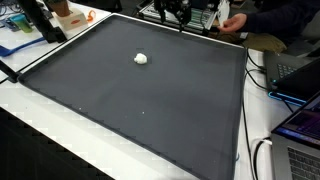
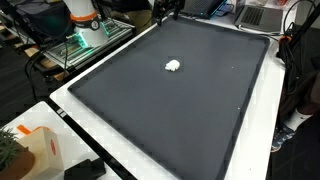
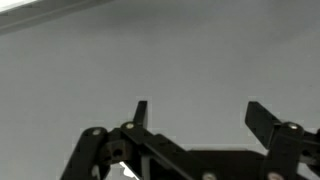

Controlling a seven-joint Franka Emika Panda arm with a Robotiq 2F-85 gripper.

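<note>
Black hand [image 3: 198, 110] wide open, empty, at edge of dark grey surface [image 1: 150, 100]; small white crumpled lump [image 1: 141, 58] well apart – best centre over it b4 lowering

A small white crumpled lump [image 1: 141, 58], perhaps tissue or paper, lies loose on the dark mat [image 1: 150, 110], in its far half, well inside the edges.

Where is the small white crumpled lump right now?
The small white crumpled lump lies alone on the dark grey mat in both exterior views, in the half nearer the black gripper, clear of its open jaws.
</note>
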